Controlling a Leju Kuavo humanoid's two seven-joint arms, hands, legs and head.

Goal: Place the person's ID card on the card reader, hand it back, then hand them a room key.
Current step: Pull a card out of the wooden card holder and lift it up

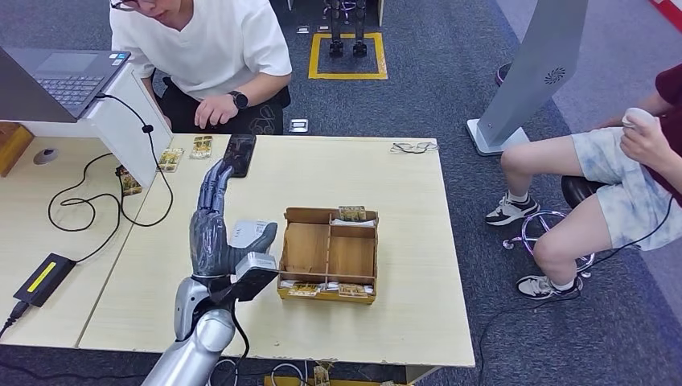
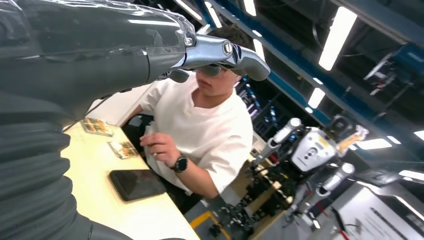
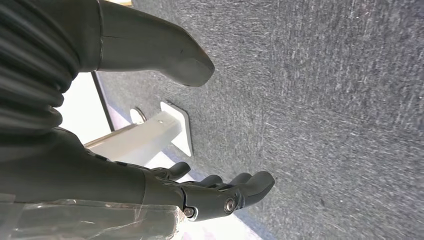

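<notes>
Your left hand (image 1: pixel 215 229), fingers spread and empty, reaches toward twelve o'clock; the black phone (image 1: pixel 240 153) lies just beyond its fingertips.

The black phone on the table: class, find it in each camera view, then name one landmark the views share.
Head view: the black phone lies at the table's far edge, beyond the left hand.
Left wrist view: black phone, on the tabletop.
Right wrist view: not in it.
Shared landmark: person in white shirt.
</notes>
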